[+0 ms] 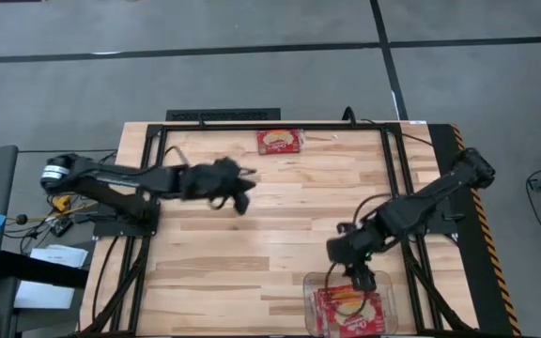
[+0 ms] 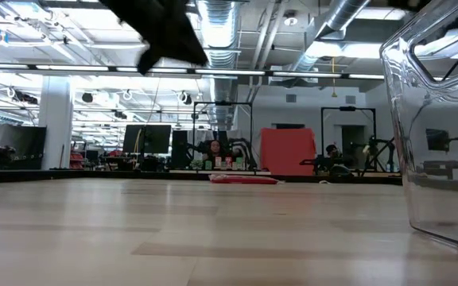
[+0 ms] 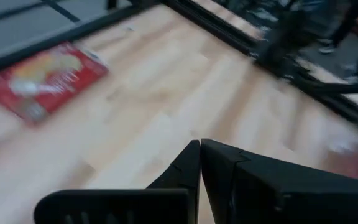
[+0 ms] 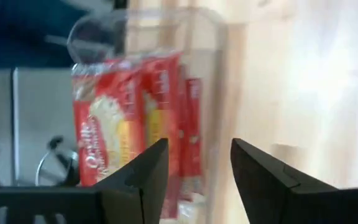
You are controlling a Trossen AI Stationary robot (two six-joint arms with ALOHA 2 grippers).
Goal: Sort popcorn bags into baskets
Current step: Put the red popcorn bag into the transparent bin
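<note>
One red popcorn bag (image 1: pixel 280 141) with a cream centre lies flat near the table's far edge; it shows again as the bag (image 3: pixel 42 78) in the left wrist view and as a thin red strip (image 2: pixel 243 179) in the low view. Several more bags (image 1: pixel 349 311) lie stacked in the clear plastic basket (image 1: pixel 388 299) at the table's near right; they show as bags (image 4: pixel 129 134) in the right wrist view. My left gripper (image 1: pixel 244 199) hovers shut above the table's middle, short of the lone bag. My right gripper (image 1: pixel 360 279) hangs open just above the basket's far rim, empty.
A black metal frame (image 1: pixel 280 125) runs round the table top. The basket wall (image 2: pixel 444 135) fills the low view's right side. Bare wood (image 1: pixel 252 253) lies between the two arms. Cables and boxes sit off the table's left.
</note>
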